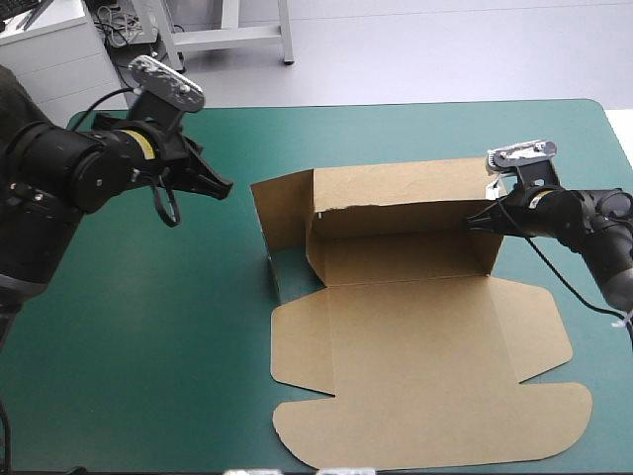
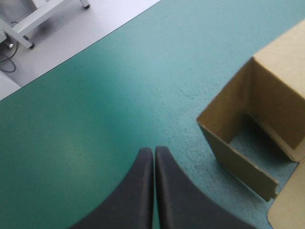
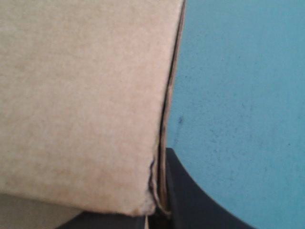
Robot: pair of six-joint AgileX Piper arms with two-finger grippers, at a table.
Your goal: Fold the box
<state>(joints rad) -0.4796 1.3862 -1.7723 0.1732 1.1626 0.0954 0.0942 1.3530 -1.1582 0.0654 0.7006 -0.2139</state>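
Two walls of the box stand unheld, the far one and the left end. The box sits on the teal-green cover. The right gripper pinches the box's right end wall, board between its fingers. The left gripper is pressed together, empty, well apart from the box's left wall. Judged left to do: tuck the right wall, raise the near panels. The lid lies flat.

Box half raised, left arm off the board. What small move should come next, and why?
Probably bring the left tool in toward the box and nudge its splayed left flap square. The right tool is shut on the box at its right end, steadying it, while the left tool is shut over the bare teal-green cover, touching no board.
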